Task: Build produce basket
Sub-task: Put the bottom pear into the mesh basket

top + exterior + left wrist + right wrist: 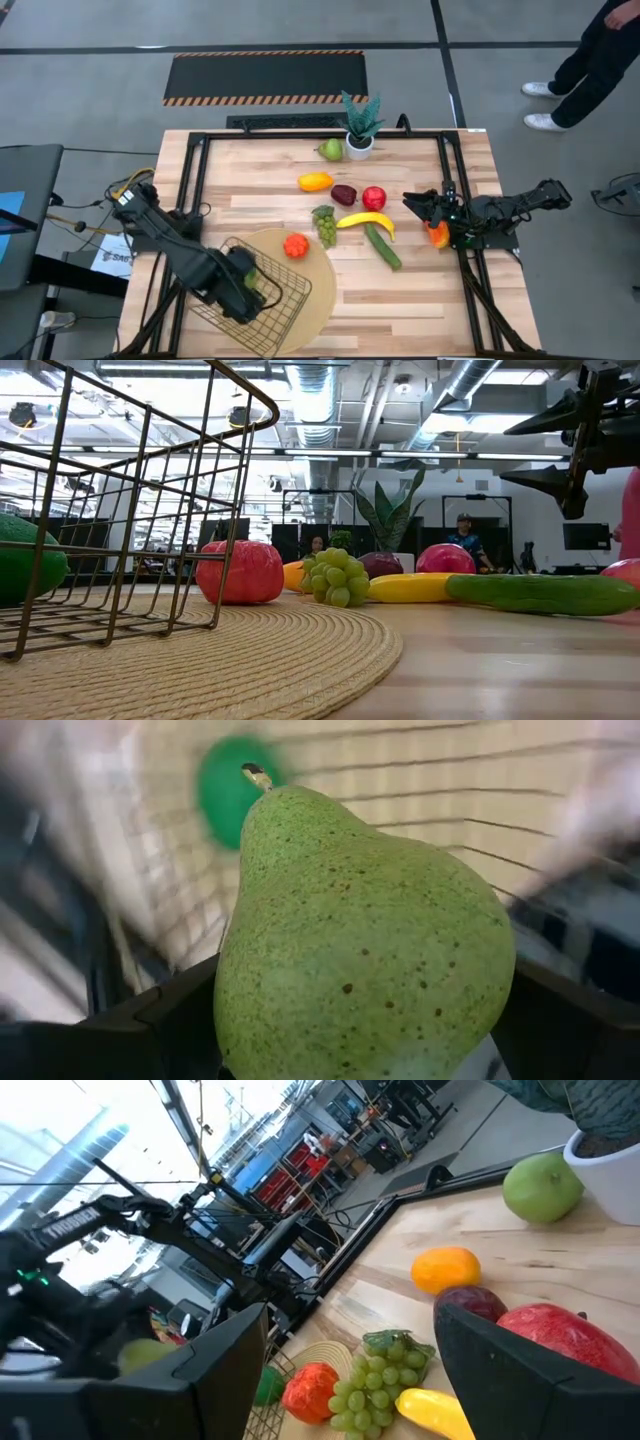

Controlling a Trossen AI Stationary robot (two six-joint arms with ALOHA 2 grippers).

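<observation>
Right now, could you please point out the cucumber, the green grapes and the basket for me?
cucumber (382, 245): high view, middle of its length.
green grapes (335, 577): low view, centre of the bunch.
basket (292, 300): high view, wire side wall.

The wire basket (130, 510) fills the near left, standing on a round woven mat (250, 665), with a green fruit (25, 560) seen through its mesh. Just beyond the mat's edge sit a red bumpy fruit (238, 572) and a bunch of green grapes (335, 575). A yellow banana (410, 588) and a green cucumber (540, 594) lie end to end on the wooden surface (520, 660). Behind them stand a red apple (446, 558) and a spiky potted plant (390, 515). A dark tool (580, 445) hangs at upper right, its fingers spread.
</observation>
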